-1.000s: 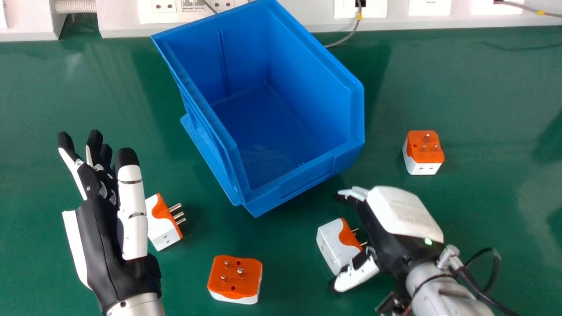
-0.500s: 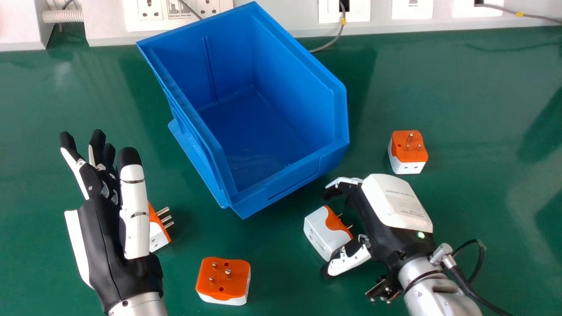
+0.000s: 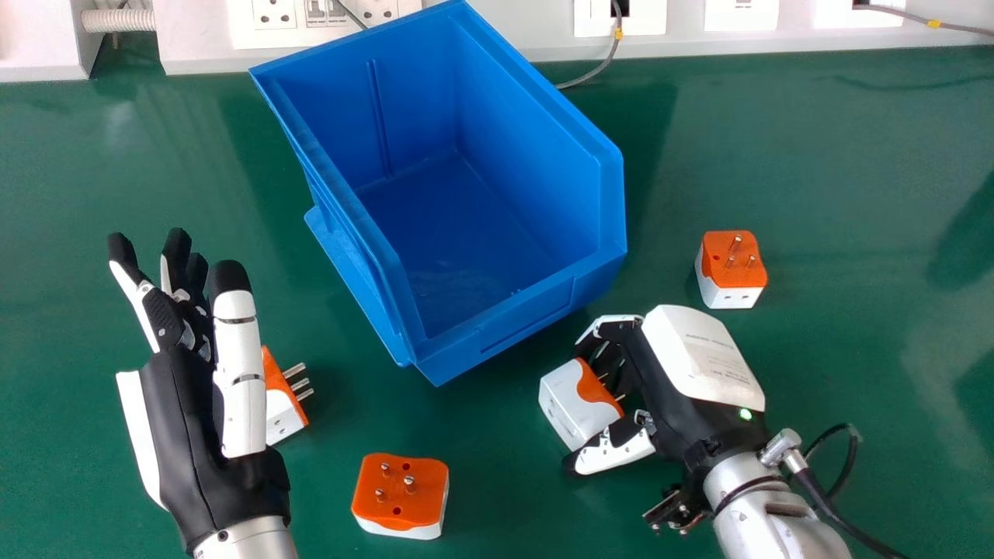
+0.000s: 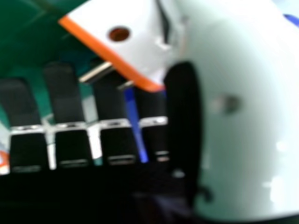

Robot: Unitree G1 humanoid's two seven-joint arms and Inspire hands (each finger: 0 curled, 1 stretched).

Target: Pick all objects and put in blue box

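Currently, a white-and-orange adapter (image 3: 573,405) is sitting on the surface (image 3: 497,481) near the blue box (image 3: 528,310), the right robot hand (image 3: 687,365) clamping fingers and thumb around it, perhaps risking a drop if the thumb is catching only a corner.

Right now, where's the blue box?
Head view, upper middle, slightly left: the blue box stands in front of the white socket strip, farther out than the left hand and right hand.
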